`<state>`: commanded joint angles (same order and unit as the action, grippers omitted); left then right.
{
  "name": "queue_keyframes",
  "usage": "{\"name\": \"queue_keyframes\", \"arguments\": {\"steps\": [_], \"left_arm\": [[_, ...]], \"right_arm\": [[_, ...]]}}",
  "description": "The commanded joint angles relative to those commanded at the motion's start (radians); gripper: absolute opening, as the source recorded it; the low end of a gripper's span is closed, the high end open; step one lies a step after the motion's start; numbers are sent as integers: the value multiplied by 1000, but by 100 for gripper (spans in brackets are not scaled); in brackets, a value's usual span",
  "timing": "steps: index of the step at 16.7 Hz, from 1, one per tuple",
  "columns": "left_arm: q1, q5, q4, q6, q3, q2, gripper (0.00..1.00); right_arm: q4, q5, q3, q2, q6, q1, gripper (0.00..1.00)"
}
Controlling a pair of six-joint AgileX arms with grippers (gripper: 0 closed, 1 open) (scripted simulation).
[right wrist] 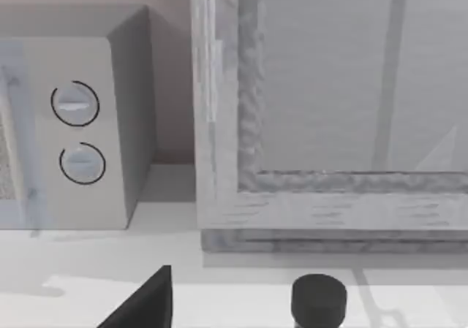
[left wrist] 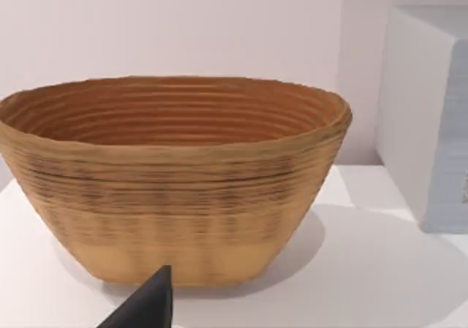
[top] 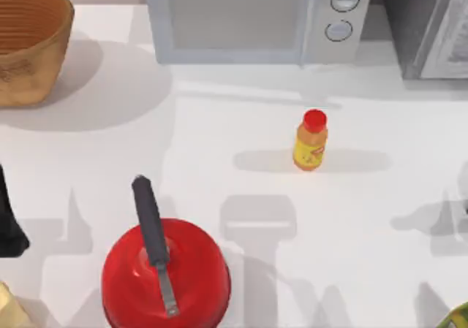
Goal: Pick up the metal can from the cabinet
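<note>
The metal can is hidden. The cabinet (top: 428,28) stands at the table's back right corner, grey with a pale framed door. In the right wrist view the cabinet (right wrist: 329,189) faces the camera, its door shut, and the pane lets nothing inside be made out. My left gripper (top: 9,226) is a dark shape at the table's left edge, and a dark tip of it (left wrist: 146,306) points at the basket. A dark tip of my right gripper (right wrist: 146,302) sits low in front of the cabinet.
A woven basket (top: 25,43) stands back left and a microwave (top: 256,17) at the back middle. An orange bottle with a red cap (top: 310,140) stands mid-table. A red pan with a dark handle (top: 164,269) is front left. A black round cap (right wrist: 318,299) shows near the cabinet.
</note>
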<state>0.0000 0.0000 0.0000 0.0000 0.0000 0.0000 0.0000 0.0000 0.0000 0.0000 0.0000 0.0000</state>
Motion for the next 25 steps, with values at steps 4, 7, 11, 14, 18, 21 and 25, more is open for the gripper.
{"name": "queue_keyframes", "arguments": {"steps": [4, 7, 11, 14, 18, 21, 25], "left_arm": [[0, 0, 0, 0, 0, 0, 100], [0, 0, 0, 0, 0, 0, 100], [0, 0, 0, 0, 0, 0, 100], [0, 0, 0, 0, 0, 0, 100], [0, 0, 0, 0, 0, 0, 100], [0, 0, 0, 0, 0, 0, 100], [0, 0, 0, 0, 0, 0, 100]], "right_arm": [[-7, 6, 32, 29, 1, 3, 100], [-39, 25, 160, 137, 3, 16, 100], [-114, 60, 457, 374, 6, 49, 100], [-184, 90, 738, 589, 8, 80, 100], [-278, 130, 1131, 881, 11, 123, 100], [-339, 158, 1398, 1074, 13, 150, 100], [-397, 186, 1652, 1259, 15, 175, 100]]}}
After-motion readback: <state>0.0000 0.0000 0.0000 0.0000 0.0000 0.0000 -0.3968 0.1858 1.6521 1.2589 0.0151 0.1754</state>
